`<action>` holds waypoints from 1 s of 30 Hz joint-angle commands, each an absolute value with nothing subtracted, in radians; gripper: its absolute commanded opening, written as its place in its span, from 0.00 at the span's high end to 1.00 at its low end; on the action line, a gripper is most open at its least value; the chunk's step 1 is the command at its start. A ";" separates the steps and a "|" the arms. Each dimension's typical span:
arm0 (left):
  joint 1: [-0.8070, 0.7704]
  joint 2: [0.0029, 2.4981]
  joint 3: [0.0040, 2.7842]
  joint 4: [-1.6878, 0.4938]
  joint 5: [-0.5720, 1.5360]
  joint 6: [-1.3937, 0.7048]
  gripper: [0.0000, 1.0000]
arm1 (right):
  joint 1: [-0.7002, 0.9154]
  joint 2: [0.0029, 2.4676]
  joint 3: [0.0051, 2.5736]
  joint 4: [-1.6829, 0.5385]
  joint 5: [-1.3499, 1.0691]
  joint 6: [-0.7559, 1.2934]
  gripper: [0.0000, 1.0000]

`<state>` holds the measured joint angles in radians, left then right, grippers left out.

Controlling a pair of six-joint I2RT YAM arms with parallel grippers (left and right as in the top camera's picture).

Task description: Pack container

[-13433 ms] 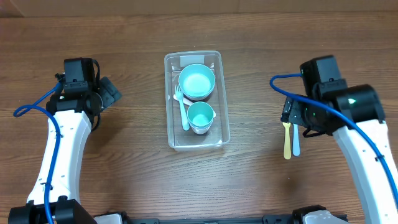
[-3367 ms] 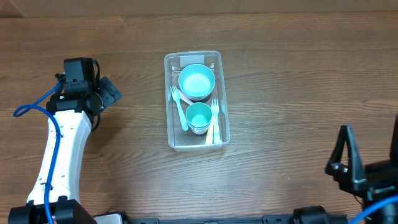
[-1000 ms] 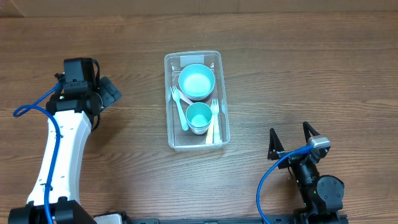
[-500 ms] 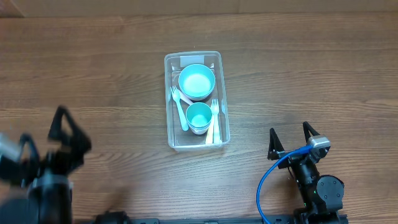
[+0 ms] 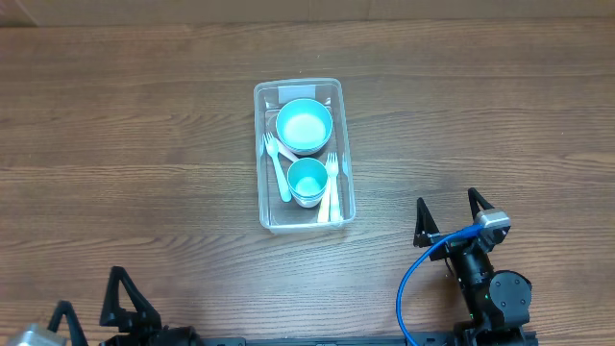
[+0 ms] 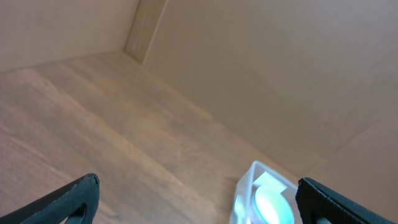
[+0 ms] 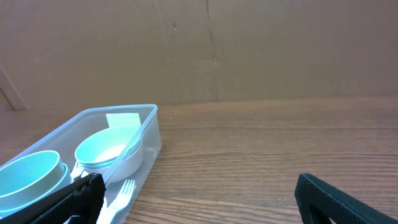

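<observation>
The clear rectangular container [image 5: 298, 84] stands in the middle of the table. It holds a light-blue bowl [image 5: 304, 126], a light-blue cup [image 5: 308, 180] and two pale forks [image 5: 277, 165] lying either side of the cup. My left gripper [image 5: 91, 309] is open at the front left edge, far from the container. My right gripper [image 5: 448, 217] is open at the front right, empty. In the right wrist view the container [image 7: 151, 122], bowl [image 7: 109, 152] and a fork [image 7: 121, 191] lie ahead on the left. The left wrist view catches the container [image 6: 247, 185] at lower right.
Bare wood-grain table surrounds the container. A brown cardboard wall [image 7: 211, 50] runs along the table's far side. A blue cable [image 5: 411, 279] loops beside the right arm's base.
The left arm has drawn back from the table's left side to the front left edge. The right arm has stayed at the front right. A fork and another utensil have been added to the container.
</observation>
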<state>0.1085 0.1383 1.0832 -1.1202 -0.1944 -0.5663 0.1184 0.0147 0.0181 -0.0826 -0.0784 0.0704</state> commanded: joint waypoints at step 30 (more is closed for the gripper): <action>0.111 0.004 0.079 0.098 0.087 -0.223 0.00 | 0.116 0.003 0.008 -0.077 -0.084 0.063 0.00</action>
